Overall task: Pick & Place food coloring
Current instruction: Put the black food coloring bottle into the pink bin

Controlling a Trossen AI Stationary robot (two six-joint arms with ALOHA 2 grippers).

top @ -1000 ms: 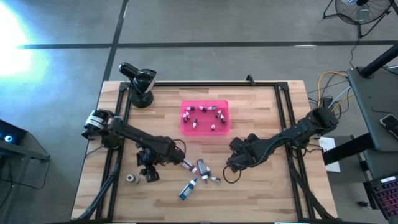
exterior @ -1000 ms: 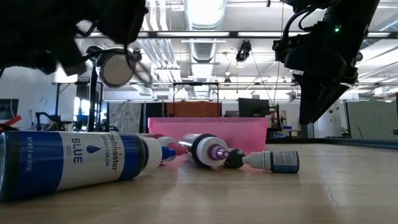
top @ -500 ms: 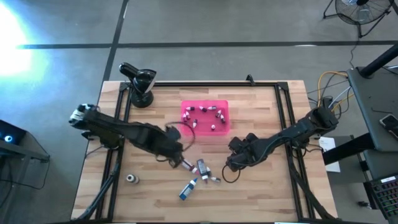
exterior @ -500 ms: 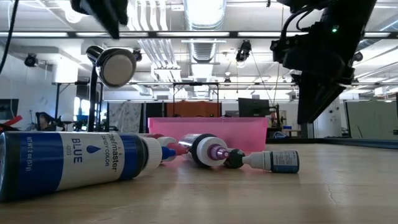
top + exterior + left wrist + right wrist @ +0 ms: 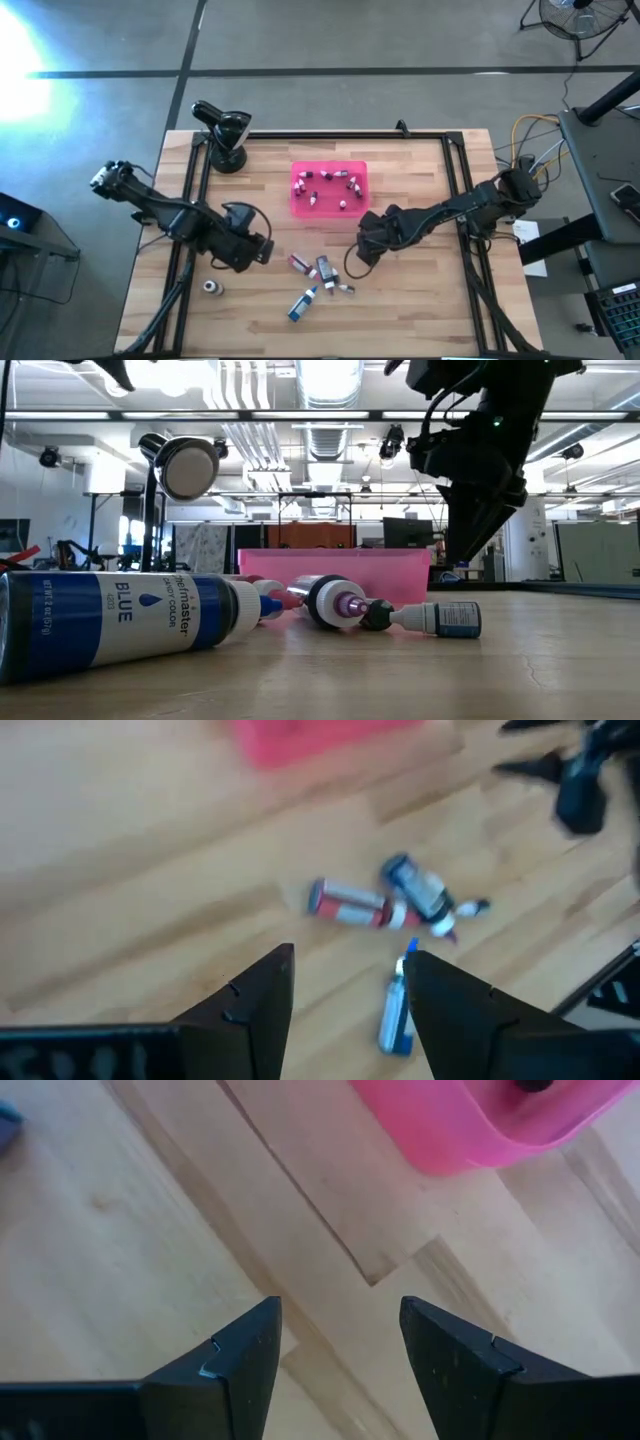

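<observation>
Several food coloring bottles lie on their sides on the wooden table: a red one (image 5: 299,264), a dark one (image 5: 323,268), a blue one (image 5: 303,303) and a small one (image 5: 341,288). Several more lie in the pink tray (image 5: 330,208). My left gripper (image 5: 260,250) hangs open high above the table, left of the loose bottles, with nothing between its fingers (image 5: 350,955). My right gripper (image 5: 358,256) stands open and empty above bare wood (image 5: 340,1305), between the tray's near right corner (image 5: 480,1125) and the loose bottles.
A black lamp (image 5: 225,135) stands at the table's far left corner. A small pale item (image 5: 210,288) lies alone near the front left. In the low view a large blue bottle (image 5: 120,620) lies close to the camera. Bare wood spreads to the right of the bottles.
My left gripper has risen well clear of the table, rolling and tipping as it went, and stays open. My right gripper has shifted a little toward the table's left, nearer the loose bottles. No bottle has moved.
</observation>
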